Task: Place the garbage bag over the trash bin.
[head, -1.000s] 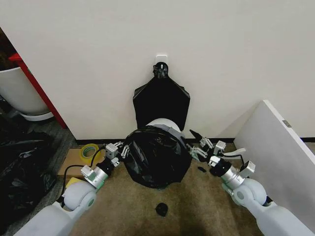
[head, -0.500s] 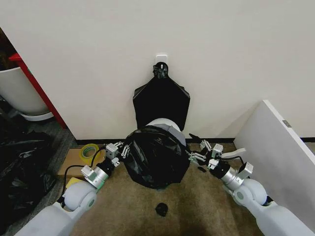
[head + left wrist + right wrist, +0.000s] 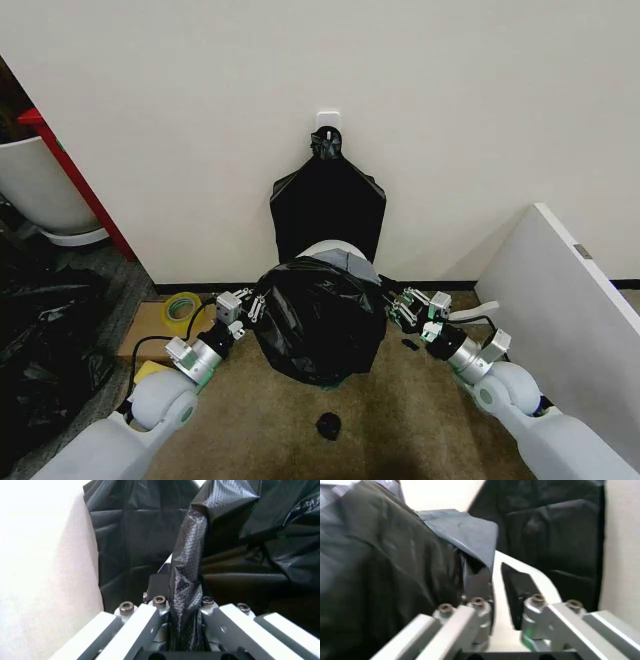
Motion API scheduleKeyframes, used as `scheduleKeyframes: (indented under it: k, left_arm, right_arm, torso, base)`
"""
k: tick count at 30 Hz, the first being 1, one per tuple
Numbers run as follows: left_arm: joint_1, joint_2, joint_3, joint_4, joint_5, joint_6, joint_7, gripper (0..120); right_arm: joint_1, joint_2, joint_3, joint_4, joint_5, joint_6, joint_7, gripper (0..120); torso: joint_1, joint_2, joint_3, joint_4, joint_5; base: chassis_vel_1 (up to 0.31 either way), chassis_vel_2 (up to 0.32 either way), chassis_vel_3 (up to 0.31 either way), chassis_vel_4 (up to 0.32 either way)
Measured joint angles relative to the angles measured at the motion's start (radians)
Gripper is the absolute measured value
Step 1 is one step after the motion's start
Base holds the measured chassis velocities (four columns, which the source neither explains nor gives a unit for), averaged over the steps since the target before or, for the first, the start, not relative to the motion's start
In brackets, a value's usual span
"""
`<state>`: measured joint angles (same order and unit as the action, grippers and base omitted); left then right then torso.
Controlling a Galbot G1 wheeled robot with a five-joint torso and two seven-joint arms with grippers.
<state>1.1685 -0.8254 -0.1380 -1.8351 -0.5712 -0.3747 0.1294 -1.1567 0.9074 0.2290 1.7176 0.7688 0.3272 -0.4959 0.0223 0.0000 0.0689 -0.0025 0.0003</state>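
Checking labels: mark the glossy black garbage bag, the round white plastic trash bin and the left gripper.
Glossy black garbage bag (image 3: 318, 318), head view, front face.
Round white plastic trash bin (image 3: 330, 249), head view, exposed rim.
Left gripper (image 3: 250, 304), head view, between fingertips.

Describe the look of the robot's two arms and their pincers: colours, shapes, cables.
Both arms are smooth, rounded pale grey-white shells narrowing to ribbed silver wrist cylinders. The left pincer and right pincer are bare silver metal blocks with dark hex bolts and black finger pads. Black cables loop beside each wrist. Small green accents mark both wrists, and a white tab juts from the right one.

A flat black bag hangs on the wall; a yellow tape roll (image 3: 181, 306) lies on cardboard (image 3: 146, 330).
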Motion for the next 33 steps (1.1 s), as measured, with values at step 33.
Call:
scheduleKeyframes:
  k: [33]
  left_arm:
    - [0.019,-0.069,0.025,-0.122,-0.292,0.283,-0.303,1]
  right_arm:
    - [-0.023,0.058,0.007,0.093,-0.395,0.105,0.656,37]
  torso:
    - [0.000,0.000,0.000,-0.0002,0.0001]
  base:
    - [0.000,0.000,0.000,0.000]
